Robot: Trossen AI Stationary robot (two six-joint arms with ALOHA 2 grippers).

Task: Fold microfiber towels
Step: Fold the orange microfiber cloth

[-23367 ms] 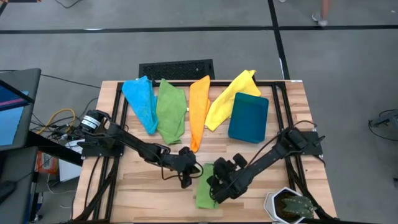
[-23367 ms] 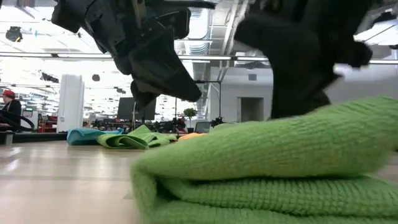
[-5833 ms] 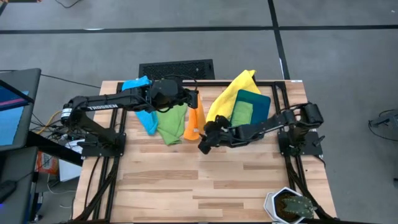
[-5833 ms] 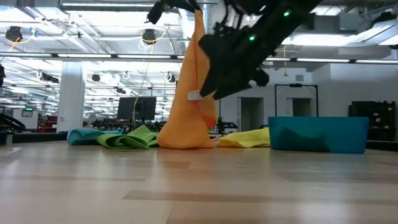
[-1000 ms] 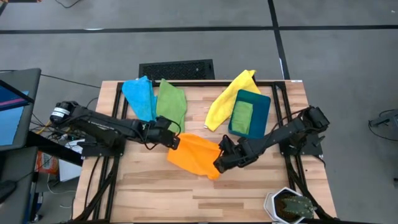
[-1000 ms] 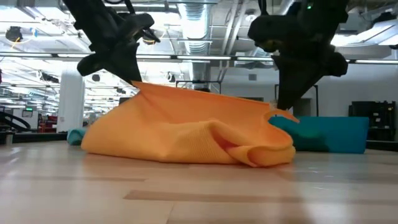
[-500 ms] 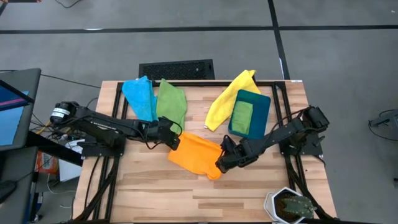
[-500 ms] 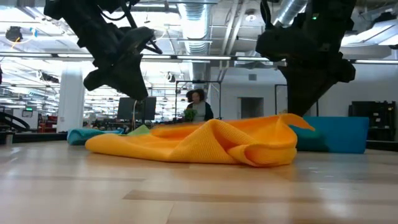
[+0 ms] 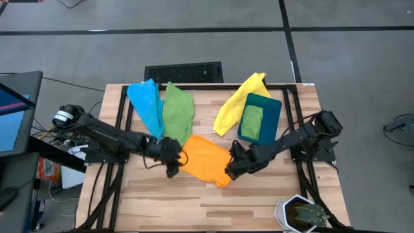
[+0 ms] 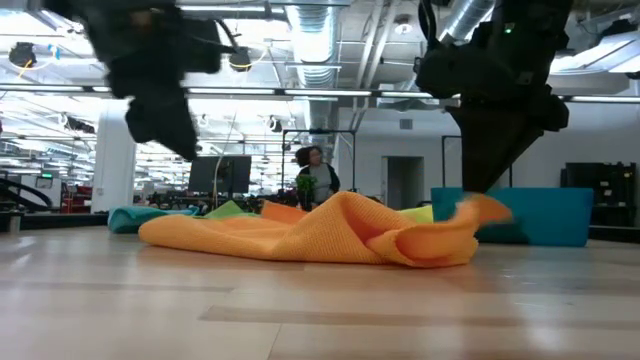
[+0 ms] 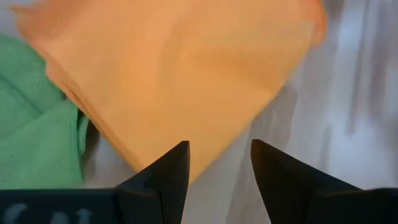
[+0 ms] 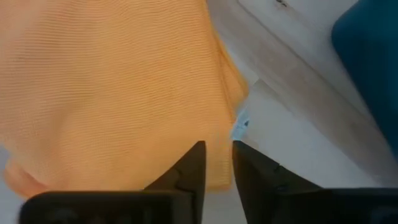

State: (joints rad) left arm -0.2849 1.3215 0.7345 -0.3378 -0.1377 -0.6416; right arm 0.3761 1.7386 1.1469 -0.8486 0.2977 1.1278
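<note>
Teal bin (image 9: 269, 109) on wooden table (image 9: 259, 194); potted plant (image 9: 303, 214)

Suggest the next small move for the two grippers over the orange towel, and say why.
Probably lower both grippers to pinch the orange towel at opposite edges and pull it flat. It lies rumpled and bunched on the table, unheld. The left gripper hangs open over one edge; the right gripper, slightly open, is over the other.

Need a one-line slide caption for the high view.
Open left gripper and right gripper flank the rumpled orange microfiber towel on the wooden table.
</note>
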